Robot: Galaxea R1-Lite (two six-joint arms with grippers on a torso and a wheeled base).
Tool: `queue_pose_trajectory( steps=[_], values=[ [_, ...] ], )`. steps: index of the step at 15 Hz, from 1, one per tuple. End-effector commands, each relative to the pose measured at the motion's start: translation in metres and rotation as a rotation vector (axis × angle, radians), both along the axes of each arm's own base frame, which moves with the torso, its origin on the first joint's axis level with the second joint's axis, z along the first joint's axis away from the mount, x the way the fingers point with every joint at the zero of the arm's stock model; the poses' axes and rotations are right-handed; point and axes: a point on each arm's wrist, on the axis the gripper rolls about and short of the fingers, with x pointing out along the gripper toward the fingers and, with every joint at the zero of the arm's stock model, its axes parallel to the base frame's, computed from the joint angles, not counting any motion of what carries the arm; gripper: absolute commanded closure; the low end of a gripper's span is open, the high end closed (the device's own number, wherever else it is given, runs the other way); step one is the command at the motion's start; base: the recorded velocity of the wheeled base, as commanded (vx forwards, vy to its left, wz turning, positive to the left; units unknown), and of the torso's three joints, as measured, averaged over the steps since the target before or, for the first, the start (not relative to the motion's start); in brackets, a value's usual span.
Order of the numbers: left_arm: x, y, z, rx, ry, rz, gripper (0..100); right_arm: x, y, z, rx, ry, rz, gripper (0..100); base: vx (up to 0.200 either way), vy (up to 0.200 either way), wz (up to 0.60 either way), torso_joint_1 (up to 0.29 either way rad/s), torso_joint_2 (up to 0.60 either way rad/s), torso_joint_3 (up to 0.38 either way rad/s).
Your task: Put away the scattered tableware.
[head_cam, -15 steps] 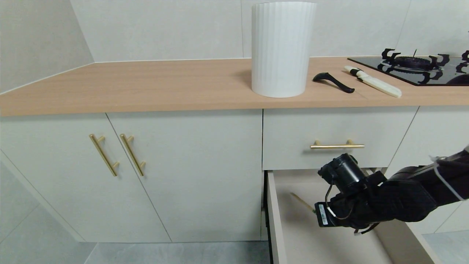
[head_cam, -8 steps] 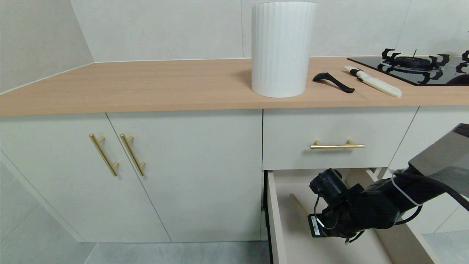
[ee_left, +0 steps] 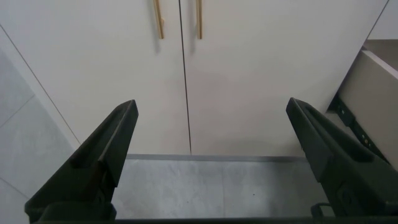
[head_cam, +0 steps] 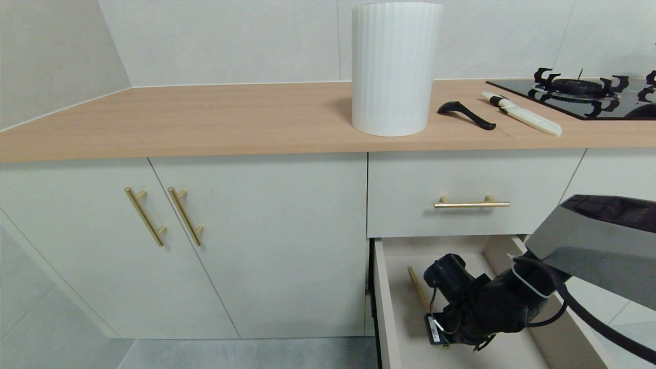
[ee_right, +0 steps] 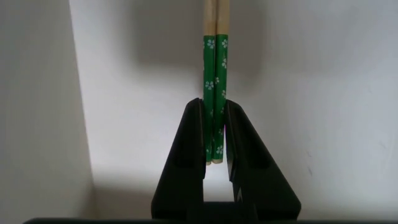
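The right arm's jaws pinch the pair of wooden chopsticks with green flowered ends [ee_right: 216,81] by those ends, low inside the open pale drawer [head_cam: 384,302]. Let go too high, they could bounce and scatter. The left jaws gape wide.

Right gripper [ee_right: 214,109] low, jaws clamped on chopsticks [ee_right: 216,56]; left gripper [ee_left: 211,107] jaws wide apart.

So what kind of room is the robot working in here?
A kitchen, most likely: a wooden countertop with a gas hob set in it, a knife lying beside that, and an open drawer below, where the right gripper holds chopsticks.
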Motion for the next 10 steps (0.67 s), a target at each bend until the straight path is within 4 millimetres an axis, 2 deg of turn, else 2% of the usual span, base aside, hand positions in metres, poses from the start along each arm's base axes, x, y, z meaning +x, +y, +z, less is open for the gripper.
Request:
queue_pose_trajectory(
  steps=[1,6,10],
  values=[
    [0.0,0.0,0.0,0.0,0.001,0.001,0,0.0,0.0,-0.013,-0.022,0.028,-0.003,100,0.0,0.0,0.0,0.0,0.0,0.0],
    [0.0,0.0,0.0,0.0,0.001,-0.001,0,0.0,-0.001,-0.027,-0.067,0.044,-0.013,100,0.0,0.0,0.0,0.0,0.0,0.0],
    [0.0,0.0,0.0,0.0,0.001,0.001,0,0.001,0.0,-0.027,-0.064,0.037,-0.014,100,0.0,0.0,0.0,0.0,0.0,0.0]
  ],
)
